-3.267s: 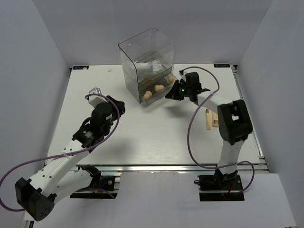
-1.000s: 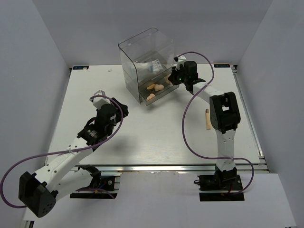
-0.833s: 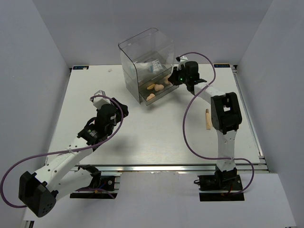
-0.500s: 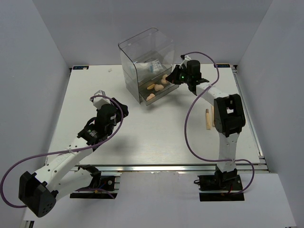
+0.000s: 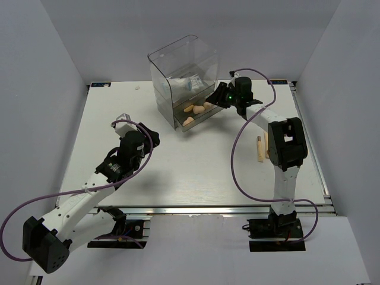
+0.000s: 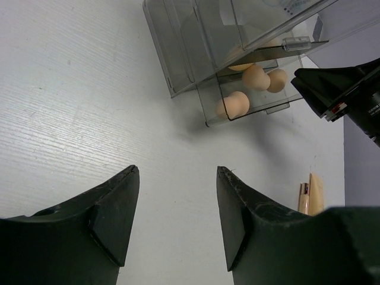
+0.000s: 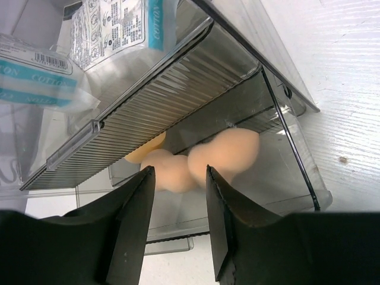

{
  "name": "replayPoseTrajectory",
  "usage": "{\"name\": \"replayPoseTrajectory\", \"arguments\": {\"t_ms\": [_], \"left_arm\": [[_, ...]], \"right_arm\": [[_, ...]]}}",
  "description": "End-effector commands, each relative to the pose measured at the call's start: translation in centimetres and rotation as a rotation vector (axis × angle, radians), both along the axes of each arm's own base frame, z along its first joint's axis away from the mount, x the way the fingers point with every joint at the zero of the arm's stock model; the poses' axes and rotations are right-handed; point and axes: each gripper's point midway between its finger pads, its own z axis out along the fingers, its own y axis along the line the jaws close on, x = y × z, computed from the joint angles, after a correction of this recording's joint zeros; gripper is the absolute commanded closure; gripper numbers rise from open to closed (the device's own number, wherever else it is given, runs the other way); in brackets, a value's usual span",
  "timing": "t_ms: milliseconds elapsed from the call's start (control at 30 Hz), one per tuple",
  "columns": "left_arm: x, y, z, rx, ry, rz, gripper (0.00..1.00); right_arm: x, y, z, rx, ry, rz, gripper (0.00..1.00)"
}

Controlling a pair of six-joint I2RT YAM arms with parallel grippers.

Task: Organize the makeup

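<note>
Beige stick [image 5: 259,149] lengthwise near-to-far on table [image 5: 196,172]; left fingers [image 6: 113,219], right fingers [image 7: 133,231] apart, empty.

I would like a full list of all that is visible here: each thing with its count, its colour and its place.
drawer box: one, clear, far side of the table, lower drawer pulled out
sponges: three, peach, in the pulled-out lower drawer
sachets: two, white and clear with blue print, in the compartment above the sponges
stick: one, slim, beige, on the table by the right arm
tube: one, copper-coloured, lying beside the stick
table: one, white, under everything
left gripper: one, black, open, over bare table in front of the box
right gripper: one, black, open, at the lower drawer, holding nothing
</note>
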Motion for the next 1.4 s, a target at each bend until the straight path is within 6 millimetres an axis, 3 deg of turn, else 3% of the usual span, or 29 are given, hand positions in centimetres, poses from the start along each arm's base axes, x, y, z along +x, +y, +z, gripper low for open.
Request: {"name": "replayPoseTrajectory", "arguments": {"t_ms": [0, 167, 233, 300, 333, 433, 533, 567, 600, 667, 767, 833, 1000, 1033, 1100, 1133, 1300, 1367], "left_arm": [[0.2, -0.1, 1.6, -0.028, -0.029, 0.003, 0.36], [0.2, -0.1, 1.7, -0.026, -0.032, 0.000, 0.36], [0.2, -0.2, 1.7, -0.030, -0.036, -0.006, 0.36], [0.1, -0.4, 1.8, -0.036, -0.044, -0.015, 0.40], [0.1, -0.5, 1.8, -0.042, -0.047, -0.022, 0.53], [0.2, -0.9, 1.7, -0.052, -0.061, -0.042, 0.89], [0.4, -1.3, 1.6, -0.049, -0.066, -0.058, 0.93], [0.5, -1.4, 1.6, -0.047, -0.070, -0.066, 0.93], [0.6, -1.6, 1.6, -0.046, -0.071, -0.071, 0.92], [0.8, -2.0, 1.3, -0.041, -0.067, -0.085, 0.90], [1.0, -2.3, 1.3, -0.035, -0.067, -0.098, 0.88], [1.1, -2.5, 1.3, -0.029, -0.069, -0.105, 0.83], [1.2, -2.6, 1.4, -0.025, -0.069, -0.113, 0.61], [1.1, -2.5, 1.4, -0.025, -0.068, -0.113, 0.52], [1.0, -2.5, 1.4, -0.027, -0.068, -0.112, 0.46], [1.0, -2.5, 1.4, -0.028, -0.068, -0.113, 0.44], [0.8, -2.4, 1.2, -0.039, -0.070, -0.113, 0.41], [0.8, -2.6, 1.3, -0.042, -0.073, -0.118, 0.39]], "right_arm": [[0.9, -0.5, 2.4, 0.000, -0.074, -0.009, 0.54], [0.8, -0.9, 5.5, -0.007, -0.167, 0.028, 0.56], [-0.7, 0.2, 8.0, 0.000, -0.278, 0.167, 0.74], [-2.6, 1.0, 8.7, -0.071, -0.435, 0.353, 1.00], [-3.4, 1.0, 9.3, -0.101, -0.489, 0.397, 1.00], [-5.8, 0.3, 7.1, -0.261, -0.624, 0.567, 1.00], [-9.0, -0.5, 3.5, -0.432, -0.799, 0.823, 1.00], [-11.4, -1.1, 1.1, -0.456, -0.750, 0.925, 1.00], [-11.7, -1.5, -0.2, -0.565, -0.880, 1.033, 1.00], [-13.1, -2.3, -2.8, -0.632, -0.848, 1.139, 1.00], [-11.6, -2.4, -4.9, -0.754, -0.813, 1.154, 1.00], [-9.2, -1.8, -5.0, -0.827, -0.836, 1.080, 1.00], [-3.7, 1.2, -3.3, -0.946, -0.958, 0.859, 1.00], [-3.1, 1.6, -3.0, -0.958, -0.972, 0.838, 1.00], [-1.9, 2.7, -2.4, -0.967, -0.979, 0.758, 1.00], [-1.1, 3.2, -1.2, -0.971, -1.023, 0.707, 1.00], [1.2, 4.6, -0.8, -1.026, -1.056, 0.580, 0.97], [1.8, 5.0, -0.4, -1.024, -1.065, 0.545, 0.87]]}}
